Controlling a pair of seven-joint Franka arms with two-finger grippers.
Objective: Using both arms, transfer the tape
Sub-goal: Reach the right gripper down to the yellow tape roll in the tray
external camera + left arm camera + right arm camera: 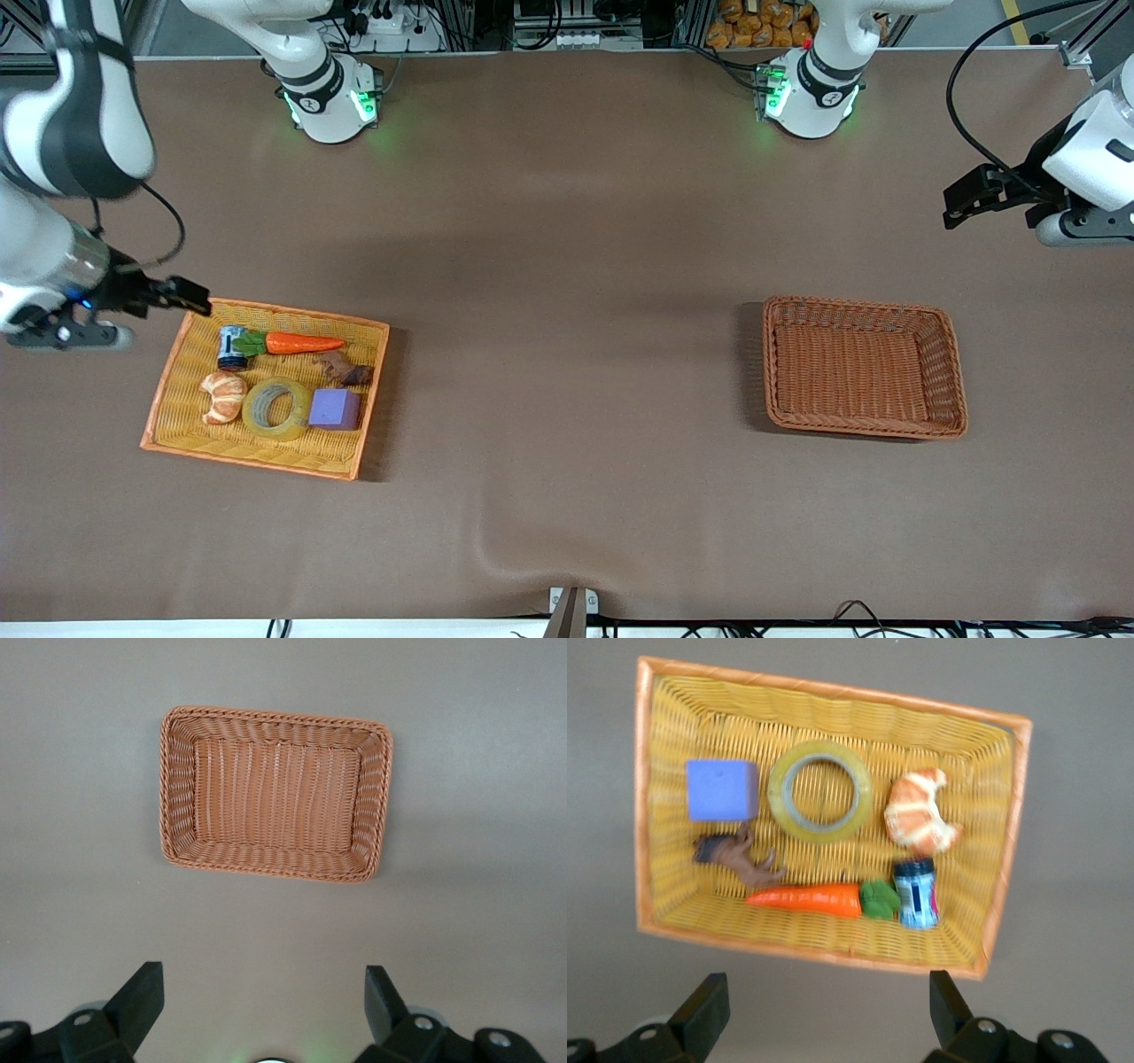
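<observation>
The tape (299,422), a translucent yellowish ring, lies flat in the yellow wicker tray (177,416) between a croissant toy and a purple cube. It also shows in the right wrist view (778,790). My right gripper (199,299) is open and empty. It hangs over the tray's corner that lies farthest from the front camera, at the right arm's end of the table; its wrist view (828,992) looks down on the tray. My left gripper (957,204) is open and empty over bare table at the left arm's end (264,983).
The tray also holds a purple cube (335,408), a croissant toy (223,396), a carrot (301,343), a small blue can (232,347) and a brown toy (344,369). An empty brown wicker basket (864,368) stands toward the left arm's end and shows in the left wrist view (275,793).
</observation>
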